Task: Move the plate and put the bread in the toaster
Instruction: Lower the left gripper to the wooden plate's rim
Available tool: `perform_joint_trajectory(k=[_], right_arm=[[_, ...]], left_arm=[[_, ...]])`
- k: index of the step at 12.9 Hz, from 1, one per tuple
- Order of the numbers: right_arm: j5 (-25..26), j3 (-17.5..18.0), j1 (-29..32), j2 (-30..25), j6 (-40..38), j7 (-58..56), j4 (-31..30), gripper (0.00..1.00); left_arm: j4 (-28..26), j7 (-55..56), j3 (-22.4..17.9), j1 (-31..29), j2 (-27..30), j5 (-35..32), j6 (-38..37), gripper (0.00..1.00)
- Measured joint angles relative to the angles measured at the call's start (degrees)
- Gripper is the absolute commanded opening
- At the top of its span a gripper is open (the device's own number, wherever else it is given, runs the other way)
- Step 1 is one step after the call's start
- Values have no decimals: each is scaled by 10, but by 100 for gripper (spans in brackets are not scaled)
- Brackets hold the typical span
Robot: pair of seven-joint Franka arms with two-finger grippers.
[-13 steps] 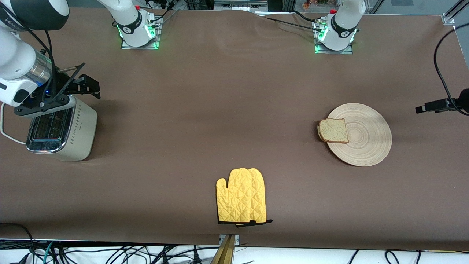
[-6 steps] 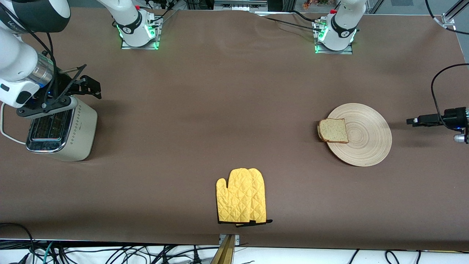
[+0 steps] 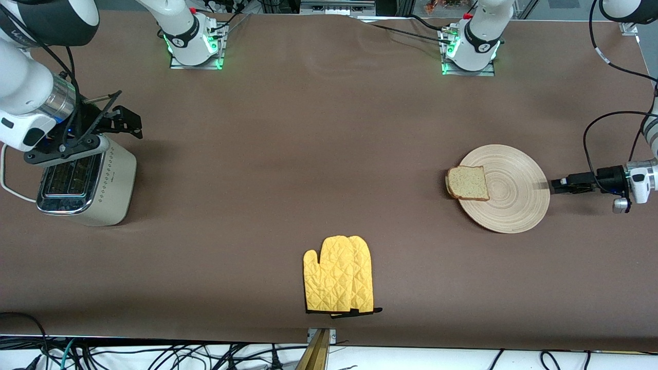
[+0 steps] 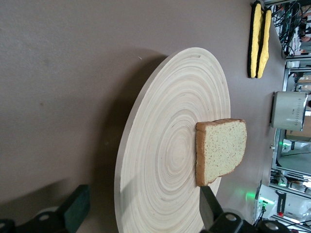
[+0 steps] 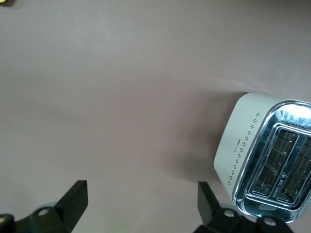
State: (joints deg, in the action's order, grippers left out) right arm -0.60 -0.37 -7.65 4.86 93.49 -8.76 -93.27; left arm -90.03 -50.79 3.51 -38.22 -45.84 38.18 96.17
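Toaster [image 3: 85,187] stands at the right arm's end of the table. Both slots [image 5: 279,165] show empty in the right wrist view. The right gripper [image 3: 110,121] hangs over the toaster's edge nearest the robot bases with its fingers spread wide and holding nothing. This arm waits.

A yellow oven mitt [image 3: 339,275] lies mid-table, nearer the front camera than anything else.

The plate [image 3: 514,200] lies toward the left arm's end. It carries the bread [image 3: 468,183], which lies flat at the rim facing the toaster and overhangs that rim slightly.

The left gripper [image 3: 558,184] is low at the plate's rim on the side away from the bread. Its fingers are wide, one to either side of the rim, and grip nothing.

Step in hand, as judged: grasping the plate to move it. Recommended procedure:
- Seat the rim fully between the fingers before closing.
- Keep the plate level and move it slowly, since the overhanging slice could slide off.
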Motion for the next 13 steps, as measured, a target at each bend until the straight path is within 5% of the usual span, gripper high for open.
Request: perform_joint_trajectory(k=[3,8,13], right_arm=[[0,0,0,0,0,0,-2,100],[0,0,0,0,0,0,-3,100],[0,0,0,0,1,0,-3,100]], left_arm=[[1,-4,1,0,-17,2,0,13],[3,-24,2,-5,-36,14,-16,0],[6,-24,7,-6,-37,16,-25,0]])
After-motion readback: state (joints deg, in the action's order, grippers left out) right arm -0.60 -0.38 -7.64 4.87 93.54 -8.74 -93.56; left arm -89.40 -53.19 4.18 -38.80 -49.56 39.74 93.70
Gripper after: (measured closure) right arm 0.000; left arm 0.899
